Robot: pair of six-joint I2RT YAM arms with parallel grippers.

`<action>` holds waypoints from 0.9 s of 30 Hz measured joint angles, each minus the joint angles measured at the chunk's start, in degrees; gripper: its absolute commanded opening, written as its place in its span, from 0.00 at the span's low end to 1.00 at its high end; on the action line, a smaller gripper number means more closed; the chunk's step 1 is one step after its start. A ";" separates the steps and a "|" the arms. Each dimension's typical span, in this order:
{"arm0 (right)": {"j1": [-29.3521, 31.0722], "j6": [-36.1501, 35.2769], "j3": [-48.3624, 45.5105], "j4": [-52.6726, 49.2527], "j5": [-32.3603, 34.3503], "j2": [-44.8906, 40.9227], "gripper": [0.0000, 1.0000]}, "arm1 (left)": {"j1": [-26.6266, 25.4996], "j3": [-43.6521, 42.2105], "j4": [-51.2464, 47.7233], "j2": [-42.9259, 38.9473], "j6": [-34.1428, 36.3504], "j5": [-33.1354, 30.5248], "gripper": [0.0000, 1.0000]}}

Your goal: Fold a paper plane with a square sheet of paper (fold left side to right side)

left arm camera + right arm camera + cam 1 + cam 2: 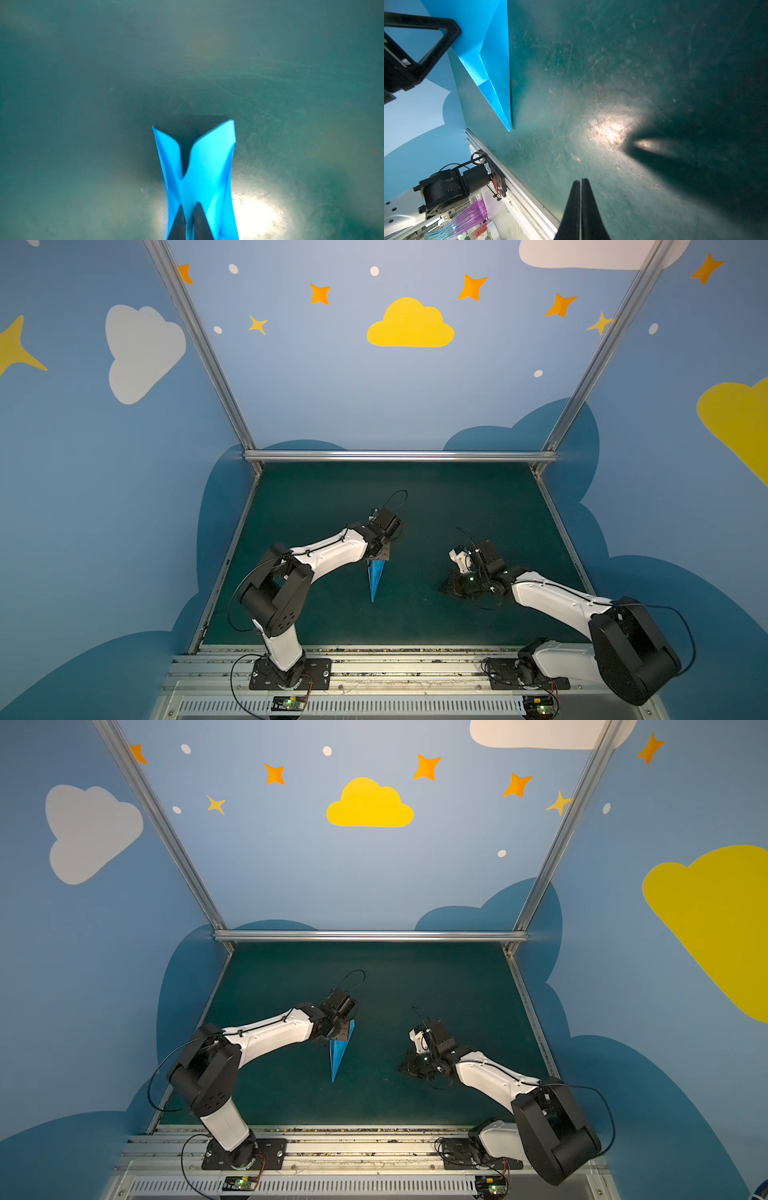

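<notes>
the folding looked all but finished: the paper plane (376, 578) was already a slim sky-blue dart with a sharp nose and a centre crease, and no flat sheet lay anywhere on the green mat (457, 497). what seemed left was to let it go and clear the arms.

the plane sat near the middle of the mat, a little left of centre, with its nose toward the near rail and its tail under the left gripper (190, 204). the left arm reached out from its base with the wrist bent down over the tail. in the left wrist view its fingers stood a sliver apart on either side of the centre fold, the wings flaring beyond. whether they pinched the paper or only flanked it could not be told.

the right gripper (580, 180) was closed on nothing, low over the mat and well apart from the plane.
</notes>
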 measured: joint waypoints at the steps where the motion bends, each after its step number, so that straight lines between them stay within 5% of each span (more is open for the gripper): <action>1: 0.00 0.00 0.00 0.04 0.00 0.00 0.00 | -0.07 0.00 0.02 0.00 0.07 -0.11 0.30; 27: -0.02 -0.02 0.00 -1.46 0.94 -2.51 0.00 | -1.88 -4.20 2.82 2.67 -1.44 -0.02 0.64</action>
